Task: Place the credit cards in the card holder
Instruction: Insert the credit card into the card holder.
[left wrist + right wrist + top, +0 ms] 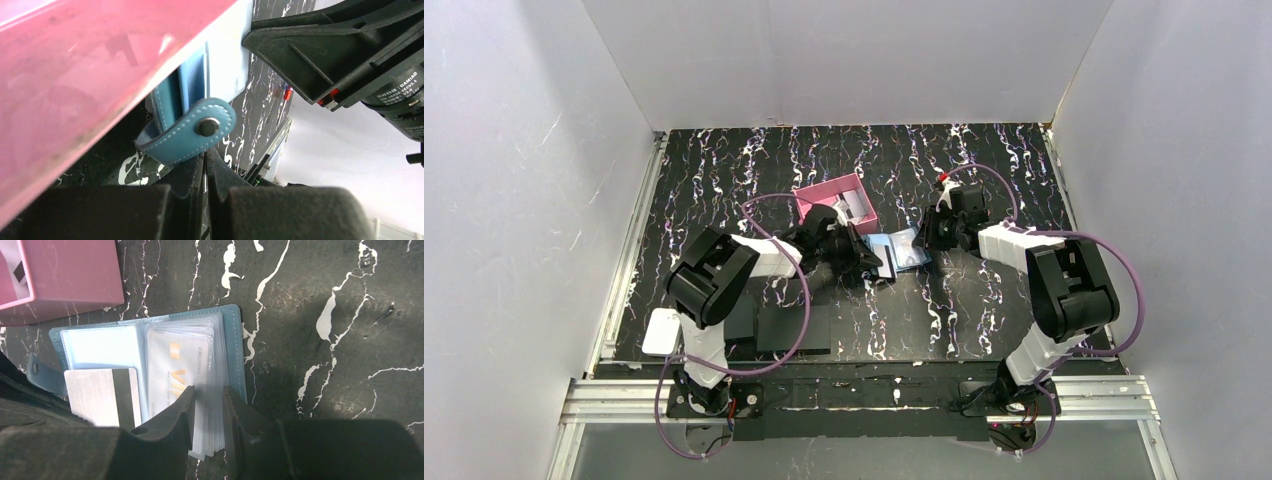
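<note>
The pink box stands at mid-table, with a pale card (pixel 854 208) showing inside it. Right of it a blue hinged case (pixel 906 248) (pixel 100 347) lies open. My left gripper holds a grey credit card with a black stripe (pixel 100 395) over the case's left half. A white credit card with orange print (pixel 175 365) sits in the top clear sleeve. My right gripper (pixel 932 238) (pixel 208 390) is narrowly open, its tips over that card and the sleeve edges. My left gripper (pixel 871 268) (pixel 205 155) is shut, tips against the case's snap strap (pixel 195 132), beside the pink wall (pixel 75 75).
Flat black pads (pixel 794 328) lie near the front edge by the left arm's base. A white rectangle (pixel 662 330) sits at the table's left rail. White walls enclose the marbled black table (pixel 984 160) on three sides.
</note>
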